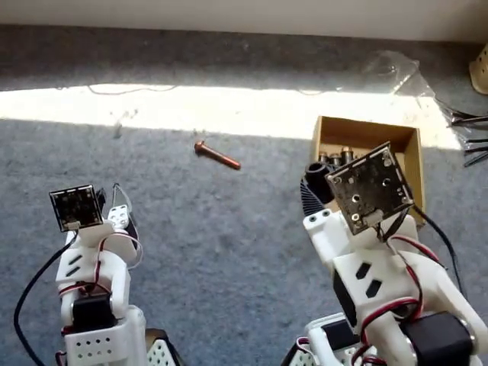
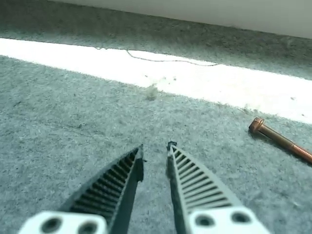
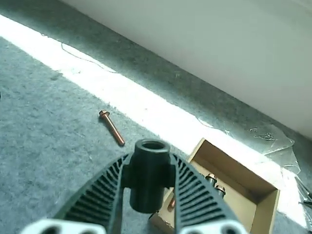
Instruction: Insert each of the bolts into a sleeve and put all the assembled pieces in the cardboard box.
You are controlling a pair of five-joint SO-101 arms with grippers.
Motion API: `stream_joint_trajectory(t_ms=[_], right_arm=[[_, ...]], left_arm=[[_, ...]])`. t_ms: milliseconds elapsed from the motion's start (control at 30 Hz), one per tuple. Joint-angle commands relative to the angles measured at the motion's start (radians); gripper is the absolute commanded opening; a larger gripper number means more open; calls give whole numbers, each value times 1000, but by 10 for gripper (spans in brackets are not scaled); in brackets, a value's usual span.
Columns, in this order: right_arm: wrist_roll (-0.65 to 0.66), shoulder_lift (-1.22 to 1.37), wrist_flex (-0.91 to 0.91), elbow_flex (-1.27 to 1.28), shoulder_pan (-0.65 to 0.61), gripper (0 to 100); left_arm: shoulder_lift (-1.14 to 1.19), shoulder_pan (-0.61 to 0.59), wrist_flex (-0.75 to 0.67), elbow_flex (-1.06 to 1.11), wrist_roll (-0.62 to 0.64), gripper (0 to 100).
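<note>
Taking the high view as a clock face with 12 at the far edge, a single copper bolt (image 1: 217, 155) lies on the grey, felt-covered counter (image 1: 229, 252) just off centre toward 11 o'clock. Its head points to 10 o'clock and its shank to 4 o'clock. It rests alone just on the near side of a bright band of sunlight (image 1: 191, 114) that crosses the counter from 9 to 3 o'clock.

The cardboard box (image 1: 326, 131) sits open at about 3 o'clock. Inside it lie a few assembled pieces (image 1: 341, 157), bolt heads showing at the ends of dark sleeves. How many there are cannot be told.

The right arm rises from 5 o'clock. The right pincer (image 3: 150, 157) is closed on a black sleeve (image 3: 146, 183), one ribbed finger on each side. The sleeve is held upright with its open bore facing up. In the high view it hangs at the box's 9 o'clock wall, well apart from the bolt.

The left arm stands at 8 o'clock. The left pincer (image 2: 155, 146) is parted by a narrow gap and grips nothing, its tips above bare counter. The bolt lies toward 2 o'clock from it, well apart.

A crumpled clear plastic bag (image 1: 393, 72) lies beyond the box, toward 1 o'clock.
</note>
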Motion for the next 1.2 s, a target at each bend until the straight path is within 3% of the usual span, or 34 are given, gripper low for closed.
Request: stream_joint_trajectory(t_ms=[0,133,567,767,1000,1167], right_arm=[[0,-130,-171,199,4,5],[0,-231,-257,369,4,5],[-25,-262,-433,688,2,5],[-138,-263,-450,746,5,5],[-141,-283,-404,748,8,5],[-135,-467,-403,759,8,5]], left_arm=[[-12,21,-129,44,-9,88],[-12,21,-196,81,-9,88],[-12,21,-199,82,-9,88],[-12,21,-199,82,-9,88],[-12,21,-199,82,-9,88],[-12,21,-199,82,-9,90]])
